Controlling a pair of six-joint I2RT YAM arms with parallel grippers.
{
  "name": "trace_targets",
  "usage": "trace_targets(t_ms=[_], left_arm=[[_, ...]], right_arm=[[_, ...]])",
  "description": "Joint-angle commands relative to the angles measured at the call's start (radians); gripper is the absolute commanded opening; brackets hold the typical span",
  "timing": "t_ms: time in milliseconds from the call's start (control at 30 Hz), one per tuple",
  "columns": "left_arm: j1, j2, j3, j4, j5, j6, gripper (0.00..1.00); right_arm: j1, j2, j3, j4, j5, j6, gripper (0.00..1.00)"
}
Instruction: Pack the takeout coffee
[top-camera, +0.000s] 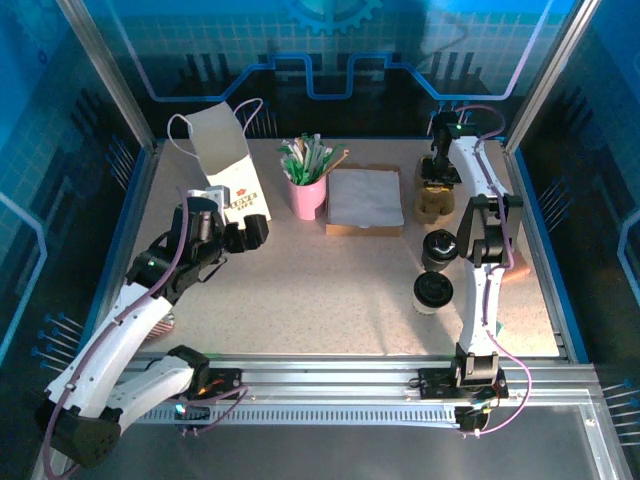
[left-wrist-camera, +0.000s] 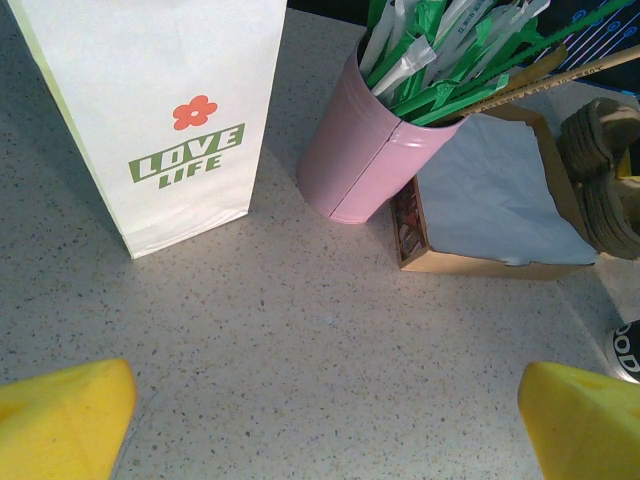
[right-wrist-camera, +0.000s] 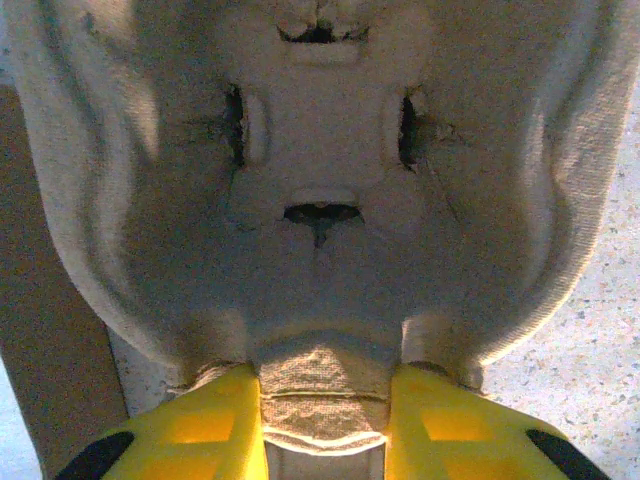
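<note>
Takeout coffee (top-camera: 440, 248) near right tool (top-camera: 436, 184)

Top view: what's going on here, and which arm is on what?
The right gripper is out at the far right of the table, pinching the ridge in the middle of the carrier. The left gripper hangs open and empty over the table, just in front of the bag. The far cup and near cup, both lidded, stand untouched on the right side, so nothing is packed yet.
</note>
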Motion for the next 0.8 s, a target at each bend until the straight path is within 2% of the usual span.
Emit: trace_targets(t_ms=[0, 400, 633, 767], left_arm=[[0.008, 0.001, -0.005, 0.020, -0.018, 0.027, 0.99], [0.008, 0.004, -0.005, 0.021, -0.001, 0.026, 0.99], [0.007, 0.069, 0.030, 0.004, 0.103, -0.005, 0.99], [0.001, 0.105, 0.060, 0.006, 0.186, -0.051, 0.99]], right_arm=[[-0.013, -0.074, 0.042, -0.037, -0.022, 0.022, 0.26], [-0.013, -0.106, 0.028, -0.047, -0.048, 0.024, 0.28], [-0.015, -0.102, 0.013, -0.036, -0.070, 0.024, 0.31], [-0.016, -0.096, 0.011, -0.036, -0.076, 0.025, 0.37]])
